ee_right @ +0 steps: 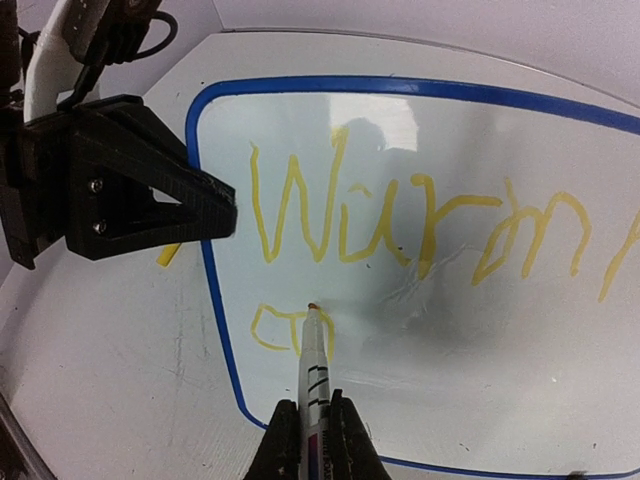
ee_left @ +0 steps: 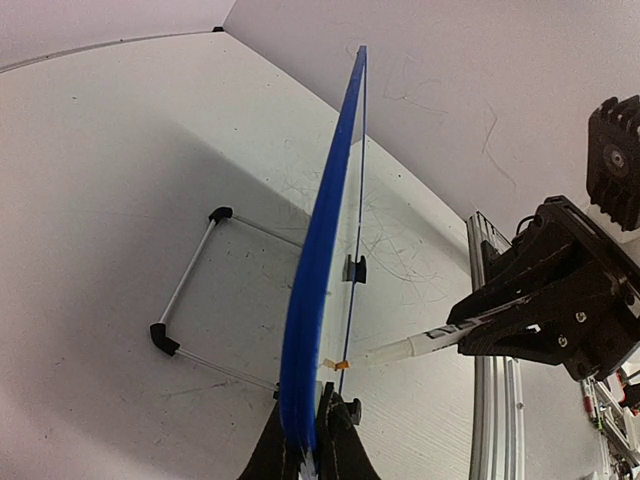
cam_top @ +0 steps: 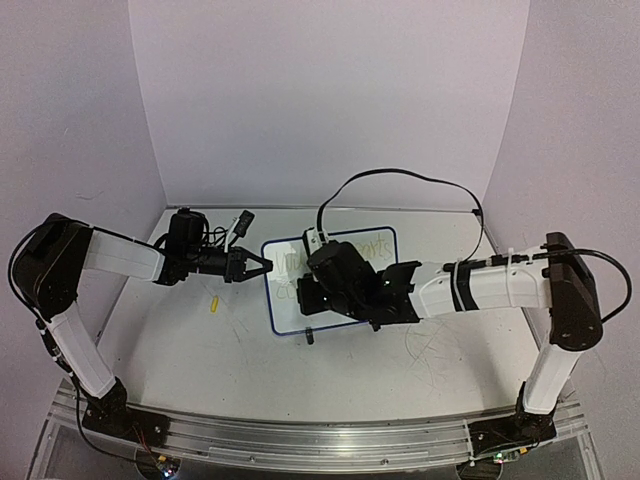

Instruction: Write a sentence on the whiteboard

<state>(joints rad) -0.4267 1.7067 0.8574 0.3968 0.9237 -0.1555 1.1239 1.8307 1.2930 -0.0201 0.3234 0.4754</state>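
- The table (cam_top: pixel 200 370) was a white, scuffed top with pale walls closing in its far and side edges.
- The whiteboard (cam_top: pixel 284 300) stood near the middle of it, tilted up off the surface.
- A small black foot (cam_top: pixel 310 336) rested on the table at the whiteboard's near edge.
- Behind the whiteboard, a thin wire stand (ee_left: pixel 191 273) with black-capped corners lay on the tabletop.
- A small yellow piece (cam_top: pixel 214 304) lay left of the whiteboard, apart from its frame.
- Grey scratch marks (cam_top: pixel 432 345) crossed the surface right of the whiteboard, toward the near side.
- A metal rail (cam_top: pixel 300 440) ran along the table's near edge, well clear of the whiteboard.
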